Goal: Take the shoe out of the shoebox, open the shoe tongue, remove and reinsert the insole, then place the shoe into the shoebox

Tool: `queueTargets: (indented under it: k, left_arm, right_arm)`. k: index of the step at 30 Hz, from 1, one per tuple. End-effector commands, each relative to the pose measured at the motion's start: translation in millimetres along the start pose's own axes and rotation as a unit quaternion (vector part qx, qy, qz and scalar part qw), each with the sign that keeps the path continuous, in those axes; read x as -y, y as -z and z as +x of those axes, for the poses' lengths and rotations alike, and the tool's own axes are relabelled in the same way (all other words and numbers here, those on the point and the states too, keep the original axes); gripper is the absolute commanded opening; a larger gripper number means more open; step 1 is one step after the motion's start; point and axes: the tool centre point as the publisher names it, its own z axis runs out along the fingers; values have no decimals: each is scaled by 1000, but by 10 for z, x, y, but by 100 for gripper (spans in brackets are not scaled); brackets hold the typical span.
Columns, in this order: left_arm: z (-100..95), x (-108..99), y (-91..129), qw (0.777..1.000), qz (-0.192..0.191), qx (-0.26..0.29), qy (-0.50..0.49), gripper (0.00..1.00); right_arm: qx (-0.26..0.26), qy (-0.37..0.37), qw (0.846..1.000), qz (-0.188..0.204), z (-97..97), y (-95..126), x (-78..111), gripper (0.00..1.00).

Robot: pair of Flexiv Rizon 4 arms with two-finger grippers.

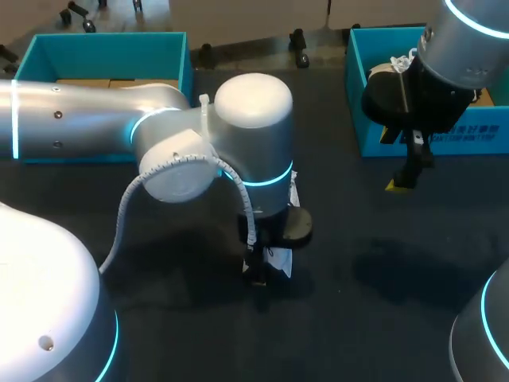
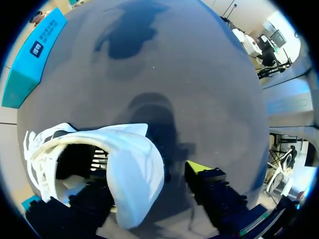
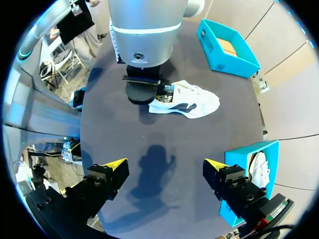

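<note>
shoe: white, soft upper, judged light and floppy. it lay on the table, collar wall between the left gripper's wide fingers, one at the mouth, the other just clear. best hold likely the stiffer heel rim. right gripper, spread wide and empty, hung well apart from the shoe, beside the shoebox.

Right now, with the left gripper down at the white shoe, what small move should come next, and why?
Probably close the left gripper on the white fabric shoe: its flap lies between the open fingers, one yellow tip apart from it, so nothing is gripped.
</note>
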Motion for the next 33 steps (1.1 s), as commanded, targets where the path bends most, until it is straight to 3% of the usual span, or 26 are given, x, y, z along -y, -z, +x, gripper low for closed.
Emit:
queueTargets:
  k: [1,6,7,14,18,25,33]
  left_arm:
    - [-10,34,-59,1000,-4,-1,2,40]
    - [5,21,-85,1000,-8,-9,7,10]
    - [7,15,-89,1000,-9,-12,9,0]
    - [50,-55,7,1000,1,-28,9,0]
    - [43,-102,140,999,-14,-34,16,0]
    - [-25,-167,550,999,-36,-27,23,0]
    - [-116,-204,1137,999,-30,-30,17,0]
  right_arm:
    - [-1,0,1000,2,-14,-12,-15,100]
    - [-1,0,1000,2,-14,-12,-15,100]
    - [-1,0,1000,2,-14,-12,-15,100]
    - [-1,0,1000,2,-14,-12,-15,100]
    - [-1,0,1000,2,-14,-12,-15,100]
    - [-1,0,1000,2,-14,-12,-15,100]
    - [-1,0,1000,2,-14,-12,-15,100]
